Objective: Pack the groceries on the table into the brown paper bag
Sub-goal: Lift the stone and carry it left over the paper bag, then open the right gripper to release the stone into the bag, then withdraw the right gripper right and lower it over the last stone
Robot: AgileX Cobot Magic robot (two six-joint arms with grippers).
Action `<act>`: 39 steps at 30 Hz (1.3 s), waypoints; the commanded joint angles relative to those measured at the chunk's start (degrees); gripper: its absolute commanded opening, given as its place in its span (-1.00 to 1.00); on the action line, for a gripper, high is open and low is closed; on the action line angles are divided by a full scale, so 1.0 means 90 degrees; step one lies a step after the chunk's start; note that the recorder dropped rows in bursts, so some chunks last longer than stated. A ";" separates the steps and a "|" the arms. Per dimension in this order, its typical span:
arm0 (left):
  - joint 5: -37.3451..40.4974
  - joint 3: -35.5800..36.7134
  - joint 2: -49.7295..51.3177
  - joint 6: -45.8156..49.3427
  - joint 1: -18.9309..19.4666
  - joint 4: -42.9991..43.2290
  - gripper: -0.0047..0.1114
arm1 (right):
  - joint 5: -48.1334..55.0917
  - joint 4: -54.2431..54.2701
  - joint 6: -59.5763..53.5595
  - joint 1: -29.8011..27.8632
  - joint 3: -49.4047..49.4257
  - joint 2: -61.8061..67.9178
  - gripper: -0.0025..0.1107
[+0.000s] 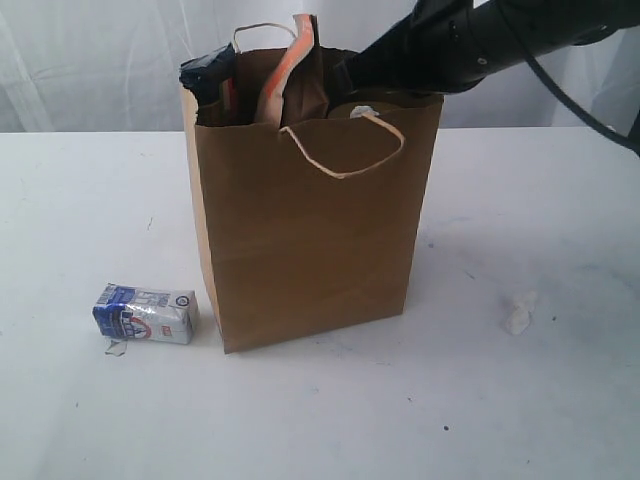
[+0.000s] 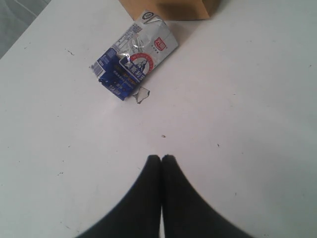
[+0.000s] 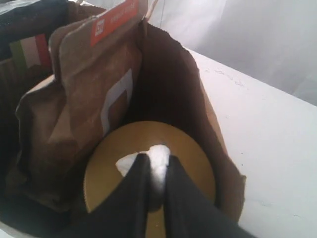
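Observation:
The brown paper bag (image 1: 310,230) stands upright mid-table. Inside it, the gold-lidded jar (image 3: 190,158) sits beside the brown pouch with the white square (image 3: 89,99). The dark pasta packet (image 1: 208,75) pokes out at the bag's far left corner. My right arm reaches into the bag's mouth from the upper right. Its gripper (image 3: 157,161) is just over the gold lid, shut on a small white crumpled wad (image 3: 159,148). The blue-white carton (image 1: 147,313) lies on its side on the table (image 1: 320,420), left of the bag. My left gripper (image 2: 161,157) hovers shut and empty, short of the carton (image 2: 136,57).
A small white crumpled scrap (image 1: 518,313) lies on the table right of the bag. A tiny clear scrap (image 2: 142,94) lies by the carton. A pale curtain hangs behind the table's far edge.

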 commanded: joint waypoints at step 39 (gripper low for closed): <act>-0.0007 0.0030 -0.0048 -0.0037 0.0015 -0.0019 -0.92 | 0.1497 -0.1795 0.1194 -0.1143 0.0579 -0.2060 -0.21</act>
